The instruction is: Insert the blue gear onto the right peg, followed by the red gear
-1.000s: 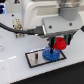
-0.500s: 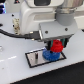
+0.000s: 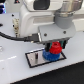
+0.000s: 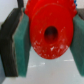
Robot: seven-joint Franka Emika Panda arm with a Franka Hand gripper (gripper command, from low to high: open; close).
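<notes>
— White tabletop (image 3: 12, 72) is seen nearest the camera in the exterior view, bare and bright. What is set on it?

— A grey, black-rimmed plate (image 3: 34, 59) is laid flat on it, just beyond that bare stretch. Toward the exterior view's right end of the plate, the blue gear (image 3: 49, 56) is seen lying low over it. The right peg cannot be made out; that spot is covered by the gears.

— And the red gear?

— The red gear (image 3: 56, 48) is held directly above the blue one, overlapping it in the picture; whether the two are touching cannot be told. It is pinched by the gripper (image 3: 55, 46), whose jaws are closed against its rim from both sides.

— Is that grasp confirmed up close?

— Yes. In the wrist view the red gear (image 4: 48, 31) fills the frame, its dark centre hole facing the camera, and teal finger pads (image 4: 21, 47) are pressed to its edge. Behind everything, the arm's white body (image 3: 40, 17) is seen, with a black cable (image 3: 12, 36) trailing off it.
</notes>
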